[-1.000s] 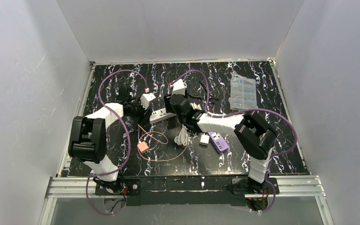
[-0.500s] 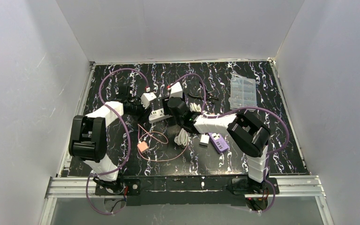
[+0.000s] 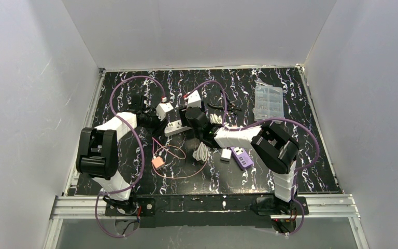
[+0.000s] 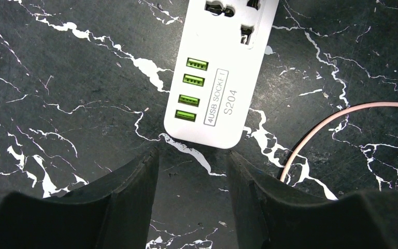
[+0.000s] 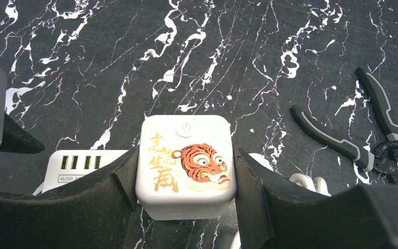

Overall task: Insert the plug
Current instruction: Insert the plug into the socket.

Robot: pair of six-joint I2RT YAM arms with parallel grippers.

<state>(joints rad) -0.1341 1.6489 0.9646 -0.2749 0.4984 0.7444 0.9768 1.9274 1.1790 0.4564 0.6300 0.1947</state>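
The plug is a white cube with a tiger picture (image 5: 186,166) (image 3: 194,98), and my right gripper (image 5: 186,174) is shut on its two sides, holding it above the table. Just to its lower left lies the white power strip (image 5: 83,163) (image 3: 174,127) with green USB ports and sockets. In the left wrist view the strip (image 4: 223,72) lies just ahead of my left gripper (image 4: 193,161), which is open with only bare table between its fingers. The tips stand close to the strip's near end.
Another white cube adapter (image 3: 164,110) sits by the purple strip. Pliers (image 5: 363,129) and a coiled white cable (image 5: 306,181) lie right of the plug. A purple strip (image 3: 242,157), a pink piece with thin cable (image 3: 157,162) and a clear box (image 3: 268,101) are also on the table.
My right gripper has carried the tiger plug a little left and toward the front. The power strip shifted slightly left. The left jaws narrowed a little.
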